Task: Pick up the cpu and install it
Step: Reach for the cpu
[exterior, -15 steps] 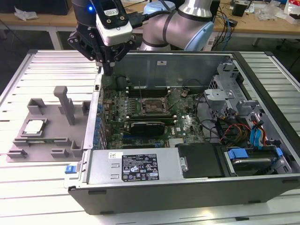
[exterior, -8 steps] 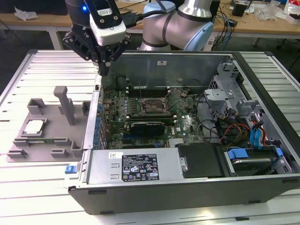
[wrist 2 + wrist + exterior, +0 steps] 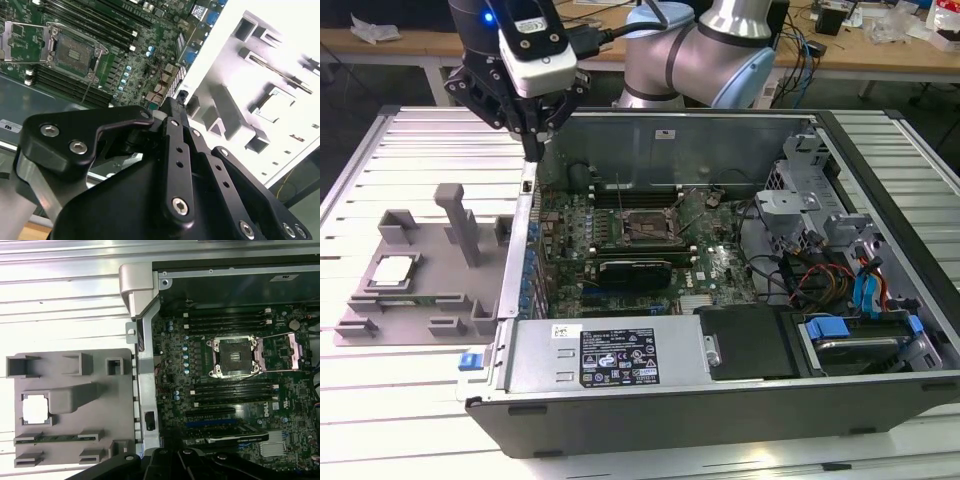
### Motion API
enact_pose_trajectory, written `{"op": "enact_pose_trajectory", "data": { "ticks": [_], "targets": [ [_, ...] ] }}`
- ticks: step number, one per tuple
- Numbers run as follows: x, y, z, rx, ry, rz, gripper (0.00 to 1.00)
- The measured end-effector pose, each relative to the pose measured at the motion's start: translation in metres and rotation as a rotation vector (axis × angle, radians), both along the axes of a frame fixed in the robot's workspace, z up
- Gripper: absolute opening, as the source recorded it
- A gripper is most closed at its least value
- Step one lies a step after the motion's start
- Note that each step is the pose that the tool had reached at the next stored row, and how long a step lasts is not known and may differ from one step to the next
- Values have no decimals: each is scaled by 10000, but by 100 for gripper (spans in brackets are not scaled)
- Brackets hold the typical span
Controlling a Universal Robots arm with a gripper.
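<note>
Gripper (image 3: 533, 152) pinched narrow, empty, tips hard to make out; cpu (image 3: 393, 271) in gray fixture (image 3: 460, 300).

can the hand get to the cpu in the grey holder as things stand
Probably yes: the cpu lies uncovered in its grey holder. The hand hovers over the case wall nearby; only the upright post beside the cpu might crowd it.

Exterior view: off the arm, high up, slanting down over the open computer case (image 3: 720, 405) and the grey tray (image 3: 420, 300) beside it, at middling range.
First wrist view: faces straight down on tray and motherboard socket (image 3: 235, 357) from well above.
Second wrist view: close behind the gripper (image 3: 172, 105), slanting down past it.
Shared: all three show tray and socket.
</note>
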State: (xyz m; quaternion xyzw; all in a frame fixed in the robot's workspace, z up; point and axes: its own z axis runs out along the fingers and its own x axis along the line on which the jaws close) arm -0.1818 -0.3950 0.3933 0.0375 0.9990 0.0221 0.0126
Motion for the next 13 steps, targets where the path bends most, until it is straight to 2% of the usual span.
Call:
{"op": "enact_pose_trajectory", "data": {
  "ticks": [13],
  "targets": [
    [-189, 7, -1, 0, -10, 0, 11]
  ]
}}
